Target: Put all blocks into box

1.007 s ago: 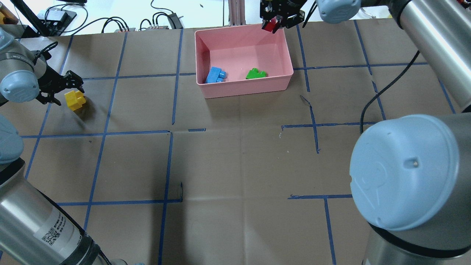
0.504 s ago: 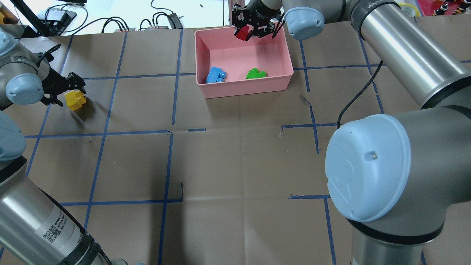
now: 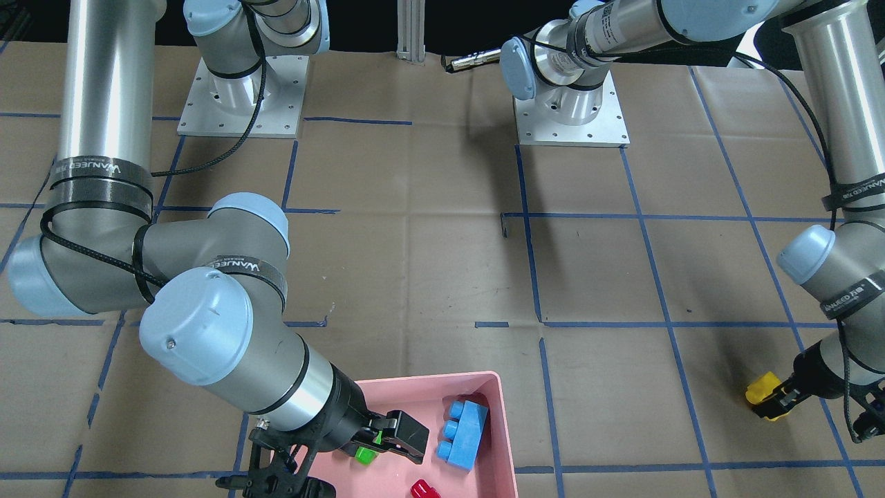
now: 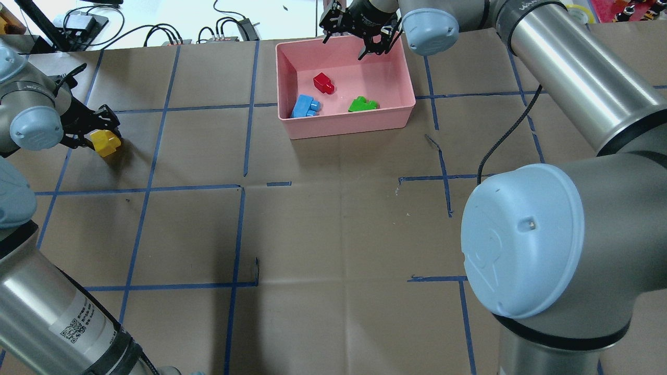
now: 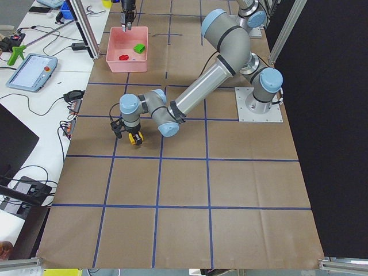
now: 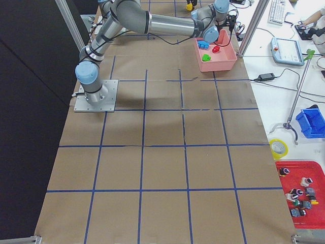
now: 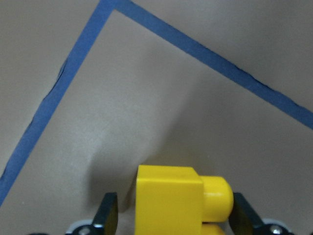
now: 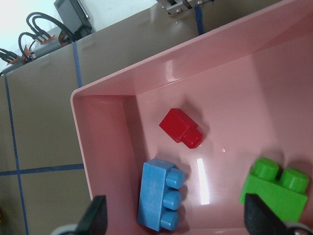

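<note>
The pink box (image 4: 354, 124) stands at the table's far middle. In it lie the light blue block (image 4: 305, 105), the green block (image 4: 362, 104) and the red block (image 4: 323, 83). My right gripper (image 4: 346, 46) hangs open and empty over the box's far side. The right wrist view shows the red block (image 8: 180, 126), the blue block (image 8: 160, 193) and the green block (image 8: 274, 188) below it. The yellow block (image 4: 106, 142) sits on the table at the far left. My left gripper (image 4: 99, 136) is open, with its fingers on either side of the yellow block (image 7: 171, 198).
Cables and power units (image 4: 229, 26) lie beyond the table's far edge. Blue tape lines cross the brown table cover. Both arm bases (image 3: 570, 111) are bolted at the robot's side. My right arm's elbow (image 4: 521, 234) fills the overhead view's lower right.
My right gripper opened over the box and the red block dropped onto the box floor. My left gripper moved down around the yellow block.
</note>
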### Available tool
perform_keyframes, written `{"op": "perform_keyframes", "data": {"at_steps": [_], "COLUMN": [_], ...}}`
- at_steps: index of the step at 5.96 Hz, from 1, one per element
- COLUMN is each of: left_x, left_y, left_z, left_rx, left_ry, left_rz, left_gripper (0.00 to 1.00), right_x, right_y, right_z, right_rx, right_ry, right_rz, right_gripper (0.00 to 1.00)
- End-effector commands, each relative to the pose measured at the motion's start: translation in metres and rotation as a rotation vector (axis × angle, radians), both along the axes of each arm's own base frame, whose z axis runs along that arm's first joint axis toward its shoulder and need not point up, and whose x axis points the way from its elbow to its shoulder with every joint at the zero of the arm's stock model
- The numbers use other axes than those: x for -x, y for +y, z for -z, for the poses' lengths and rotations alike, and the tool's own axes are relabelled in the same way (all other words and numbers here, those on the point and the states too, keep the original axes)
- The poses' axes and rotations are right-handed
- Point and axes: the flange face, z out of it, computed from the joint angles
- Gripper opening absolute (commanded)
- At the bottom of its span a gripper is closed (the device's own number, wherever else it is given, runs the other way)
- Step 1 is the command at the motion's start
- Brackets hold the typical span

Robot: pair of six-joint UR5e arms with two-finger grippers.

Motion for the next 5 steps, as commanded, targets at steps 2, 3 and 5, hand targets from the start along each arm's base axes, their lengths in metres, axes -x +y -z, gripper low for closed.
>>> {"op": "perform_keyframes", "data": {"at_steps": [2, 3, 5], "left_x": [0.0, 0.002, 0.021], "left_y": [-0.003, -0.005, -0.009], "left_z": [-0.023, -0.052, -0.143], "left_rx": [0.017, 0.053, 0.05], "left_ry": [-0.018, -0.05, 0.021], "left_rz": [0.025, 0.095, 0.209], "left_gripper": [0.27, 0.28, 0.28], "right_x": [0.065, 0.093, 0.102], "right_y": [0.045, 0.061, 0.123], "right_z": [-0.055, -0.082, -0.137], "right_rx": [-0.154, -0.165, -0.287], "right_ry": [0.102, 0.222, 0.302], "right_rz": [-0.184, -0.218, -0.232], "right_gripper": [1.0, 1.0, 1.0]}}
